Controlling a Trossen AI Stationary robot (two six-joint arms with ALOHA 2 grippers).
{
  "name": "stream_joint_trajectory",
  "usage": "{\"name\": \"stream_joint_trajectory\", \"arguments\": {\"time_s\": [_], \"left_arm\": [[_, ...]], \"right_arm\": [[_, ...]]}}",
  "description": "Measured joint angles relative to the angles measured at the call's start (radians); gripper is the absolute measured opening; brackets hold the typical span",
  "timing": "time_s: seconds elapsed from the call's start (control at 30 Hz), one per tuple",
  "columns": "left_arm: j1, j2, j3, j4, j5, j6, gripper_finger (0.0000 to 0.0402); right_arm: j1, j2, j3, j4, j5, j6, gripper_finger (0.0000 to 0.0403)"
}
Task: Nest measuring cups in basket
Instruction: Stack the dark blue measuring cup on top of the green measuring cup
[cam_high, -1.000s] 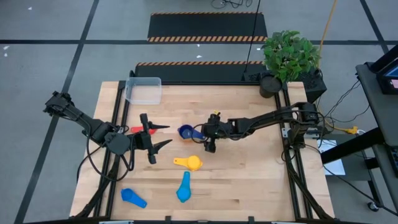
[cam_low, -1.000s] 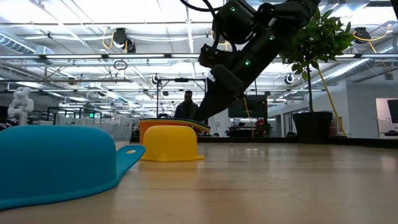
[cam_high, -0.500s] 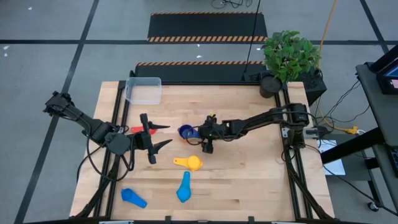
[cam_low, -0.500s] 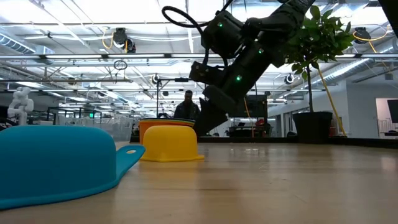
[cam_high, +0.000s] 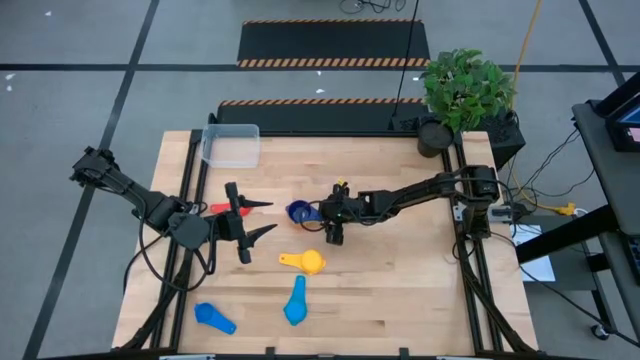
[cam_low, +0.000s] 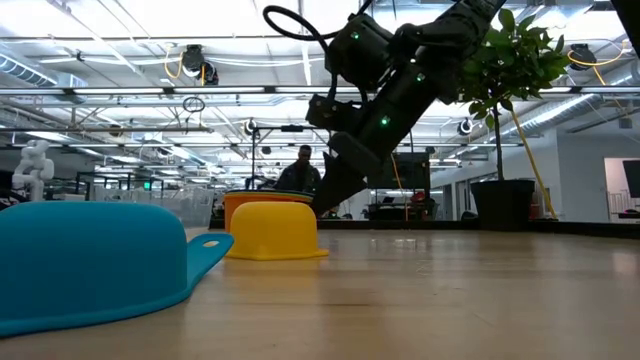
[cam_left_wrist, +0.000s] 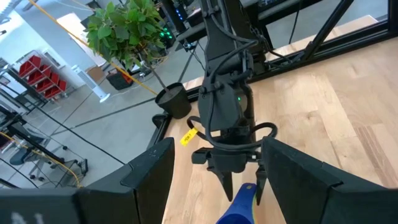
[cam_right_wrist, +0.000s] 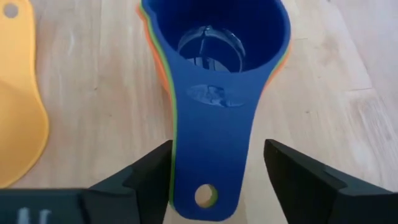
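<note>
A navy cup (cam_right_wrist: 219, 37) sits nested in a green cup and an orange cup near the table's middle (cam_high: 298, 211), its handle pointing toward my right gripper. My right gripper (cam_right_wrist: 217, 148) is open, one finger on each side of that handle, apart from it. In the low view the orange cup (cam_low: 245, 198) shows behind an upturned yellow cup (cam_low: 272, 231). My left gripper (cam_high: 262, 218) waits open left of the stack, with a red cup (cam_high: 221, 208) beside it. A light blue cup and a darker blue cup lie near the near edge. The clear basket (cam_high: 231, 146) stands at the far left corner.
The yellow cup (cam_high: 305, 262) lies on the wood just nearer than the stack. A potted plant (cam_high: 464, 92) stands at the far right corner. Bare wood spreads on the right half of the table (cam_high: 420, 290). A person shows far off in the room behind.
My right gripper has moved a little toward the table's left, closer along the navy cup's handle, and has come down slightly. Its fingers have closed partway. The cups have not moved.
</note>
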Motion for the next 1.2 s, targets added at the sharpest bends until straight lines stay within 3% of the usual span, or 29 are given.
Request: {"name": "stream_joint_trajectory", "arguments": {"time_s": [0.33, 0.6, 0.83, 1.2], "left_arm": [[0.0, 0.0, 0.0, 0.0, 0.0, 0.0, 0.0243], [0.0, 0.0, 0.0, 0.0, 0.0, 0.0, 0.0243], [0.0, 0.0, 0.0, 0.0, 0.0, 0.0, 0.0243], [0.0, 0.0, 0.0, 0.0, 0.0, 0.0, 0.0243]], "right_arm": [[-0.013, 0.0, 0.0, 0.006, 0.0, 0.005, 0.0169], [-0.013, 0.0, 0.0, 0.006, 0.0, -0.002, 0.0146], [-0.012, 0.0, 0.0, 0.007, 0.054, -0.002, 0.0162], [-0.012, 0.0, 0.0, 0.009, 0.053, -0.002, 0.0203]]}}
